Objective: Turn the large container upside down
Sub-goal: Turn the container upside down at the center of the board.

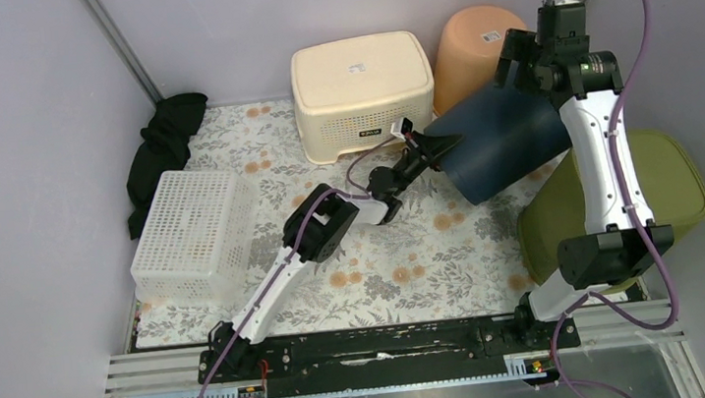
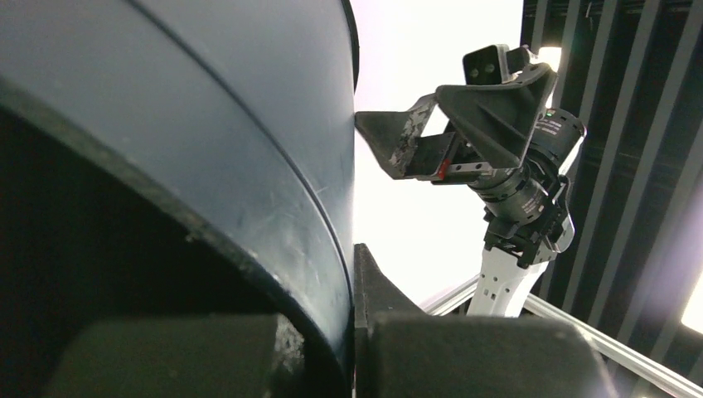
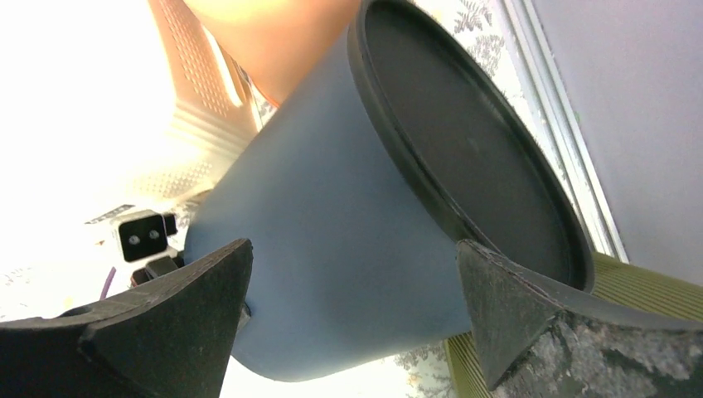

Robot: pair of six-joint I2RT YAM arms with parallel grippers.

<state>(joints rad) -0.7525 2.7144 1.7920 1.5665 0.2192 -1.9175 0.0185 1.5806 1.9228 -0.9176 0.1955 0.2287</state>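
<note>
Left gripper point(image 1: 428, 143): its 2 fingers pinch the mouth rim of the dark blue container point(image 1: 511, 143). The container lies on its side right of the cream stool point(image 1: 364, 91), base pointing toward the right arm. Right gripper point(image 1: 524, 60) is spread wide around the base end.

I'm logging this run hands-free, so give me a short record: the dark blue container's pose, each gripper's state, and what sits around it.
container: dark blue container, on its side, mouth toward the left arm, not yet inverted
left gripper: shut on the rim
right gripper: open, by the base; contact unclear
neighbours: orange bucket and cream bin behind; green tub to the right
</note>
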